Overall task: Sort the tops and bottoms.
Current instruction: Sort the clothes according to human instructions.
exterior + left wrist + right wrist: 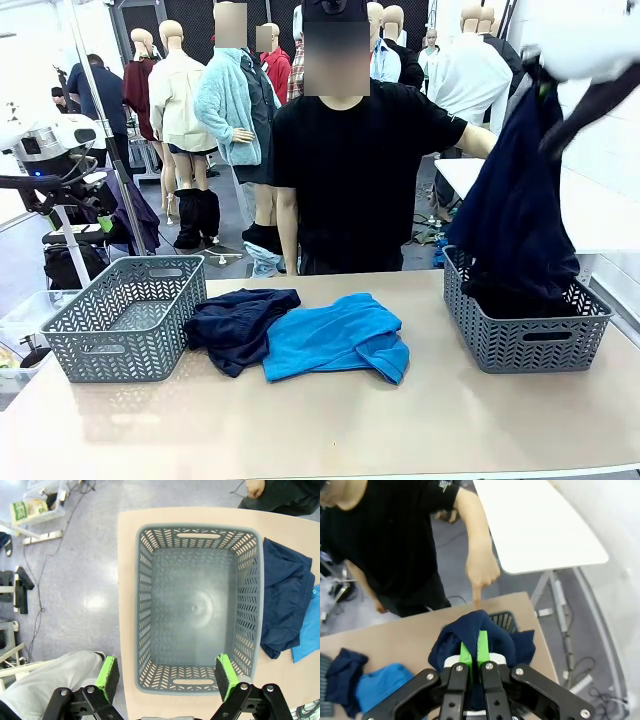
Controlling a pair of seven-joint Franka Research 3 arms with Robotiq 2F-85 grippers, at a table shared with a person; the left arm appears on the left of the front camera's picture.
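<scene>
A dark navy garment (pixel 515 210) hangs from my right gripper (pixel 474 652), which is shut on its bunched top. Its lower end drapes into the grey basket (pixel 527 335) on the right. On the table's middle lie a crumpled navy piece (pixel 240 322) and a bright blue piece (pixel 335 335), touching each other. My left gripper (pixel 165 677) hovers open above the empty grey basket (pixel 200 610) on the left, with nothing between its green pads (pixel 107 676). The navy piece (pixel 282 600) lies just beside that basket.
A person in a black T-shirt (pixel 355 170) stands at the far edge. Their hand (pixel 481 572) points a finger down toward the right basket. A white table (pixel 540 525) stands beyond the right edge. Bare tabletop (pixel 330 430) runs along the near side.
</scene>
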